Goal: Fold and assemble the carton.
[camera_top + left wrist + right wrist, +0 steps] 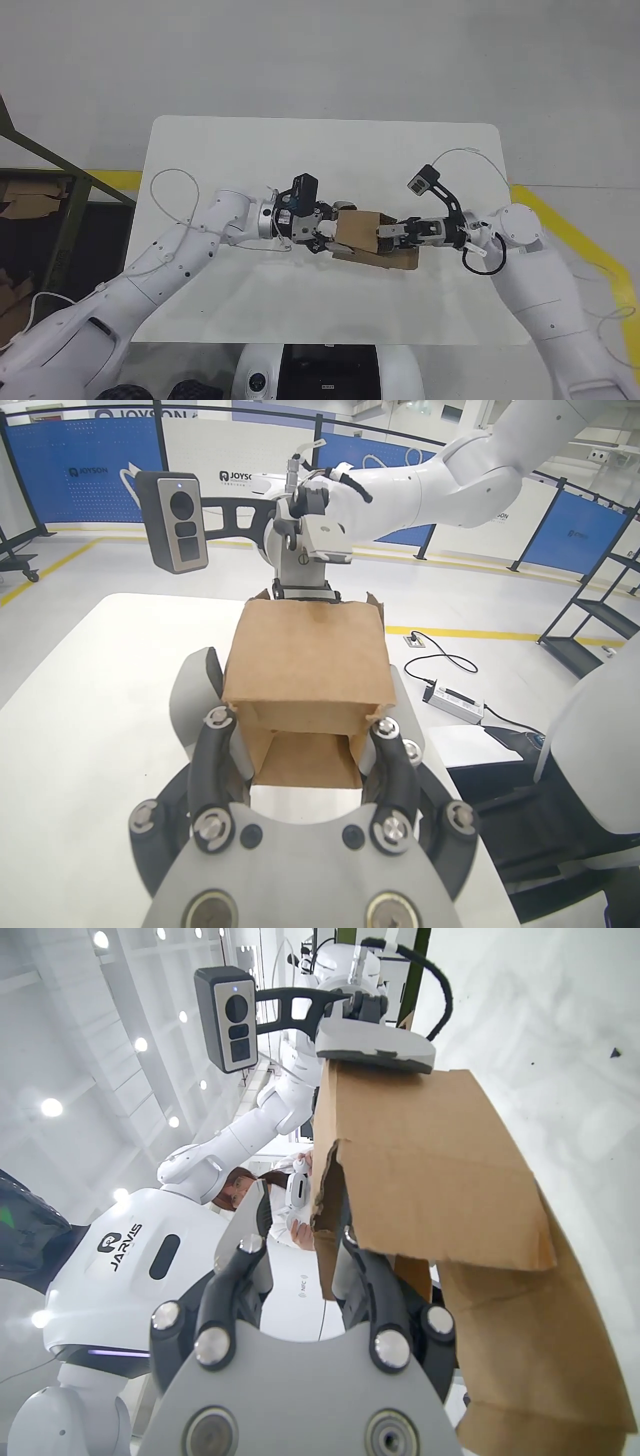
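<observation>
A brown carton (360,232), shaped as an open tube with loose flaps, sits between both grippers over the middle of the white table (300,150). My left gripper (325,232) straddles one open end. In the left wrist view its fingers (197,690) press on both sides of the carton (307,650), shut on it. My right gripper (388,240) is at the opposite end. In the right wrist view it (300,1218) stands open, one finger (350,1253) against the carton's (425,1168) torn side wall, the other finger (247,1228) apart from it.
A dark bin with cardboard pieces (35,200) stands off the table's left side. The table's far half and front strip are bare. A power brick with cable (452,700) lies on the floor beyond the table edge.
</observation>
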{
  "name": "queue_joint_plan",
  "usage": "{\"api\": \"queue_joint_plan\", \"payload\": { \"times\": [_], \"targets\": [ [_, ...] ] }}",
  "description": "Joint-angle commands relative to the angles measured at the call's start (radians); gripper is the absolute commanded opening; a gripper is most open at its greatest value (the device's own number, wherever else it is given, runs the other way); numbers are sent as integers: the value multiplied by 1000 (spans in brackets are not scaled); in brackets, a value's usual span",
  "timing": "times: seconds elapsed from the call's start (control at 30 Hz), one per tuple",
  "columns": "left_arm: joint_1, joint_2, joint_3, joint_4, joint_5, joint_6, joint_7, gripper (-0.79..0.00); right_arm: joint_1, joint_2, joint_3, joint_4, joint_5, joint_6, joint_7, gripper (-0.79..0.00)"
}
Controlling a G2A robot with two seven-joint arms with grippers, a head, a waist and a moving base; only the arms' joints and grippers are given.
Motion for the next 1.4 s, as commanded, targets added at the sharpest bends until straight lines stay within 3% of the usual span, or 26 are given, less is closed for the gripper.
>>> {"api": "queue_joint_plan", "payload": {
  "times": [0.0, 0.1, 0.17, 0.43, 0.83, 1.37],
  "targets": [
    [4, 1, -5, 0, 4, 0, 8, -292, -18, 6, 21, -15, -17, -4, -25, -536],
    [10, 1, -15, -1, 11, 0, 19, -299, -49, 14, 46, -46, -48, 7, -73, -631],
    [13, 0, -21, -1, 14, 0, 27, -286, -67, 18, 56, -70, -83, 19, -107, -785],
    [15, -6, -33, -3, 16, 0, 31, -286, -103, 23, 48, -137, -129, 39, -157, -785],
    [15, -21, -27, -23, 7, 0, 10, -265, -82, 14, -3, -132, -142, 31, -218, -785],
    [24, -29, -27, -43, 0, 0, -8, -252, -60, 1, -64, -118, -109, 16, -217, -785]
  ]
}}
